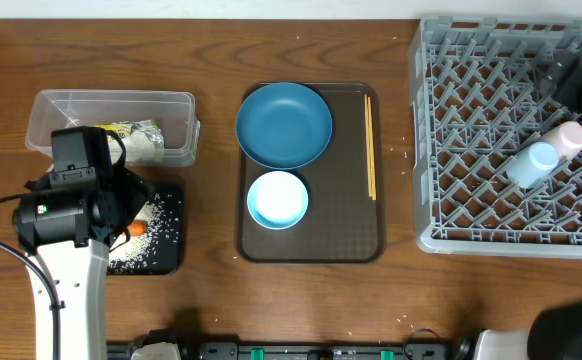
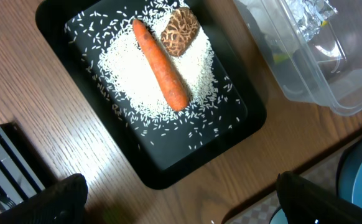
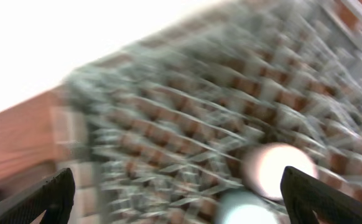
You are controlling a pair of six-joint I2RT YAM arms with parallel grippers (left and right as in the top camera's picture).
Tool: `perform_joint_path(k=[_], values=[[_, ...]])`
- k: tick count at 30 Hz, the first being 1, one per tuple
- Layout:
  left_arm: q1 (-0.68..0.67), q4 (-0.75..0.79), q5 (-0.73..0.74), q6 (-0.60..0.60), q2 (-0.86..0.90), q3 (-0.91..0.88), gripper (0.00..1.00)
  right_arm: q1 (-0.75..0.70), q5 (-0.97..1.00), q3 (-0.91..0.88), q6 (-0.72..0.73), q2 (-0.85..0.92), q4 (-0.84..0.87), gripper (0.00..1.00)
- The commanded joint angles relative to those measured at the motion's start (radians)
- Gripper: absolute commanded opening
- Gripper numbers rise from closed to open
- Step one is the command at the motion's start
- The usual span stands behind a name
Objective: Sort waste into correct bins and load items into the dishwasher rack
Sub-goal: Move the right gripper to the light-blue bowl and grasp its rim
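Waste is already sorted at the left of the table. The wrapper [image 1: 131,140] lies in the clear tub [image 2: 305,81]. Just beside it, the black tray [image 2: 168,163] holds a bed of rice [image 2: 131,74], with the carrot [image 2: 161,65] lying on top and the lump [image 2: 180,32] touching its upper end. The left gripper [image 2: 181,183] hangs above this tray, fingers spread wide, holding nothing.

In the middle, a brown tray [image 1: 346,215] carries the dish [image 1: 283,125], the bowl [image 1: 277,199] below it, and the chopsticks [image 1: 370,145] lying along the right rim.

At the right, the rack [image 1: 471,120] holds a blue cup [image 1: 529,163] and a pale cup [image 1: 568,138], touching and apparently on their sides. The right gripper [image 3: 180,186] is above them, fingers wide apart and empty; its view is blurred.

Dish, bowl and chopsticks seem left to load. The dish looks smooth and broad, so a pinch on its rim may slip. The chopsticks lie flat against the rim and may roll or separate. Cups lying loose could be knocked when more goes in.
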Motion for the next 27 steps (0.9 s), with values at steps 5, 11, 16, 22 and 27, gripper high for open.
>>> perform_joint_path(k=[5, 11, 16, 22, 27], values=[[0.005, -0.003, -0.012, -0.016, 0.002, -0.003, 0.98, 0.291, -0.279, 0.008, -0.015, -0.09, 0.002, 0.99], [0.005, -0.003, -0.012, -0.016, 0.002, -0.003, 0.98, 0.584, -0.239, 0.008, -0.006, 0.013, 0.029, 0.99], [0.005, -0.003, -0.012, -0.016, 0.002, -0.003, 0.98, 0.79, -0.142, 0.008, 0.134, 0.162, 0.022, 0.99], [0.005, -0.003, -0.012, -0.016, 0.002, -0.003, 0.98, 0.984, -0.081, 0.008, 0.199, 0.341, -0.05, 0.99], [0.005, -0.003, -0.012, -0.016, 0.002, -0.003, 0.98, 1.091, -0.032, 0.008, 0.179, 0.388, -0.094, 0.99]])
